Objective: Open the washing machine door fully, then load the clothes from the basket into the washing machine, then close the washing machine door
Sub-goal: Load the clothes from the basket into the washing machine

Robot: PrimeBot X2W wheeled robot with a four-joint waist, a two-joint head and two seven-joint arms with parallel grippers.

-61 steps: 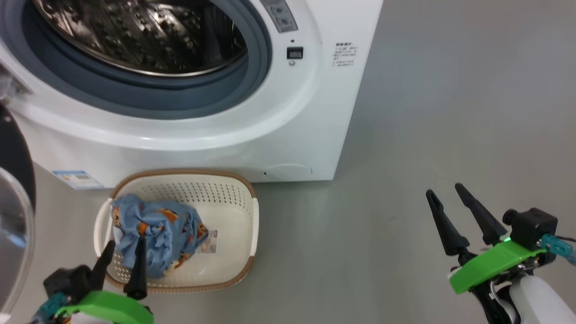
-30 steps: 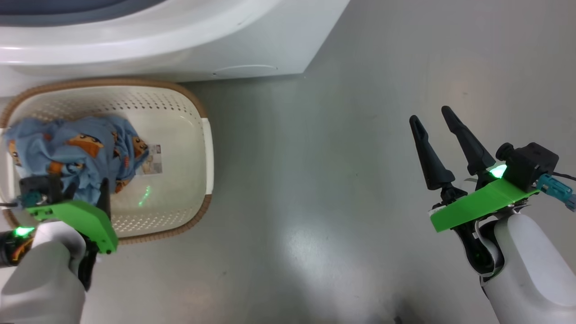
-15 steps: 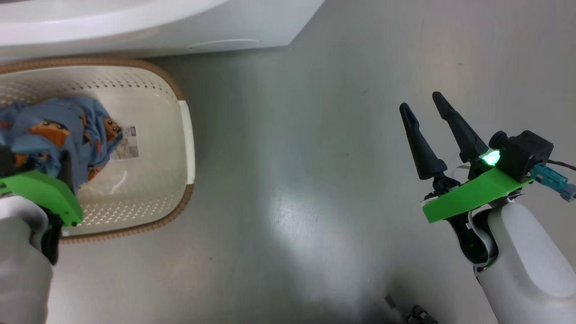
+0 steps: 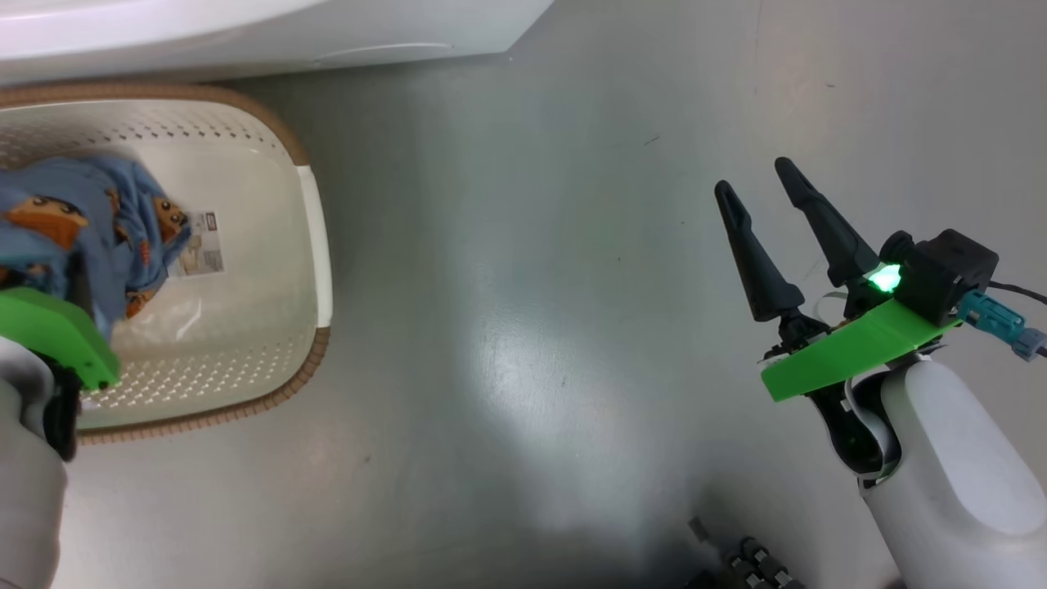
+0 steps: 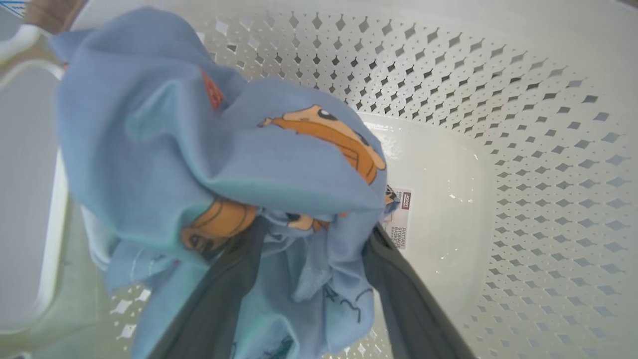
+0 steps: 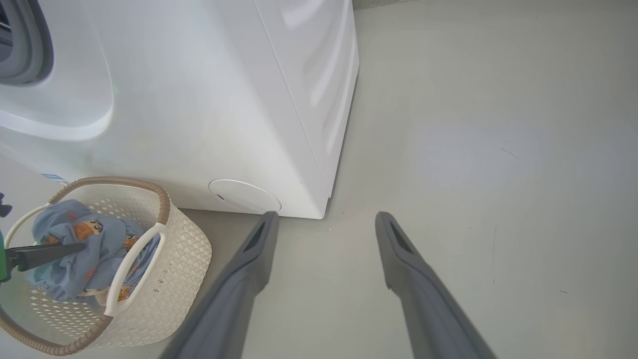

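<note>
The loading step is in hand, at its very start: the clothes (image 4: 82, 229) lie in a heap at the left end of the basket (image 4: 315, 237), none of them in the washer (image 4: 245, 33). The basket stands on the floor (image 4: 532, 286) just beside the washer's front. The grey gasket (image 6: 25, 50) is bare in the right wrist view, so I take the door to be open.

The left claw (image 5: 316, 234) is down inside the basket, spread wide. Its fingers (image 5: 398, 289) are pushed into the blue cloth with a fat fold bunched between them and their tips buried under it. I would not call that a grip; the gap looks as broad as that of the idle claw. The right claw (image 4: 754, 178) hangs wide and empty over the floor, well apart from the basket.

The next move, as I judge it, is a firm squeeze on that fold, then a lift high enough to clear the rim. The cloth is loose and rumpled, so a thin pinch could drag out only one layer and leave the rest. The light basket could also tip or ride up with it.
</note>
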